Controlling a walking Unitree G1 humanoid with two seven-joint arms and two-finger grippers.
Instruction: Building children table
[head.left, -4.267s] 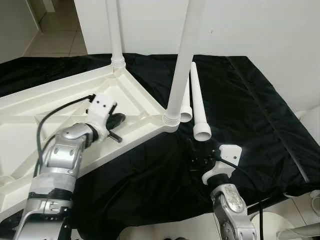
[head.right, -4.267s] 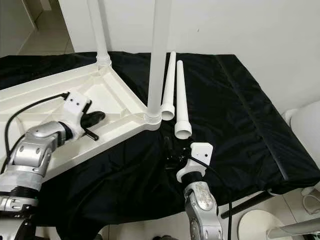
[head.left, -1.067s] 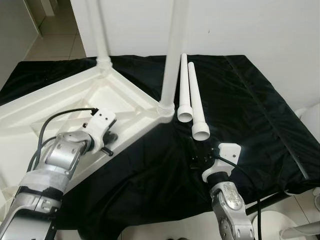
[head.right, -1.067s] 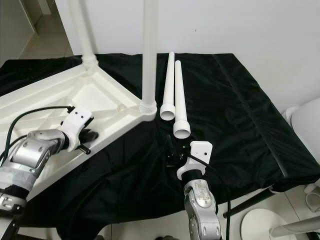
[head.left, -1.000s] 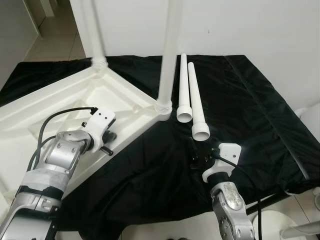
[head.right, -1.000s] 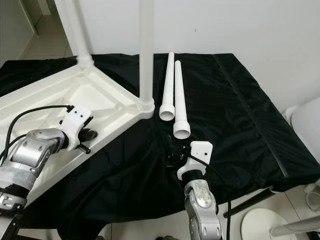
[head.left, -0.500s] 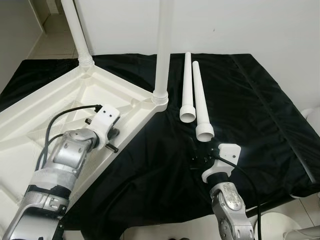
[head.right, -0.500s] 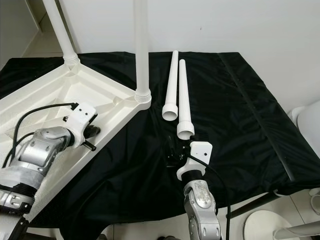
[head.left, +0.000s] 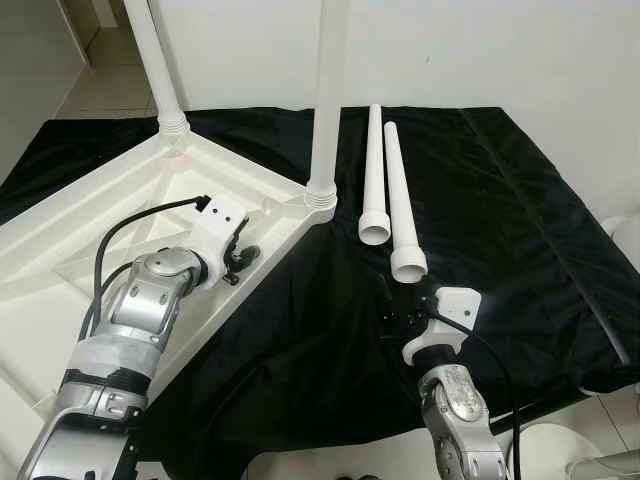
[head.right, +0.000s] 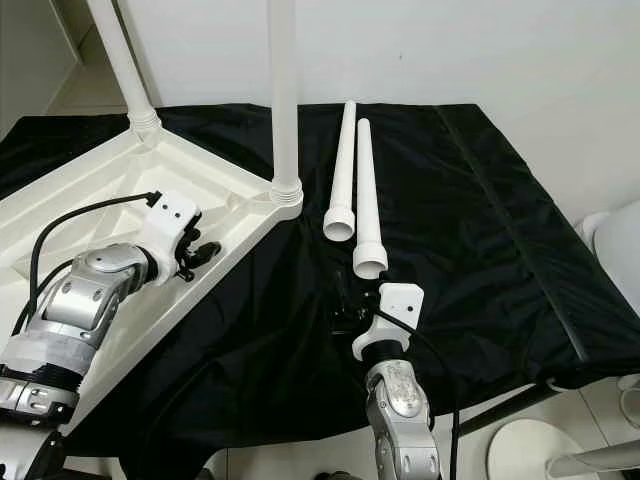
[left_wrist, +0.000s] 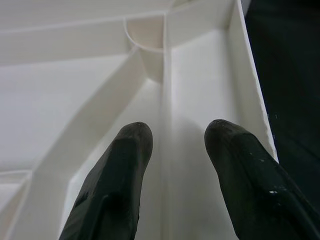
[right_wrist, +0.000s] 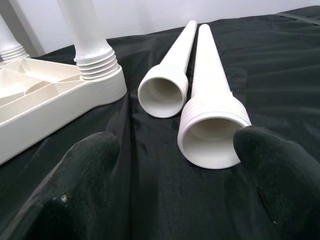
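Between the right fingers (right_wrist: 90, 165) bare black cloth (right_wrist: 150, 190) is left free; just ahead, passage is blocked by two loose legs (right_wrist: 212, 125). A rib (left_wrist: 164, 150) is straddled by the left fingers (left_wrist: 125, 165).

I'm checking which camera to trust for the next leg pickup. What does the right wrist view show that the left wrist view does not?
Right wrist view: two loose legs lying side by side on the black cloth, open threaded ends toward the open right tool, plus a leg already screwed in.

Left wrist view: the open left tool astride a rib inside the upturned tabletop.

Both: white tabletop plastic, black cloth, and two spread black fingers.
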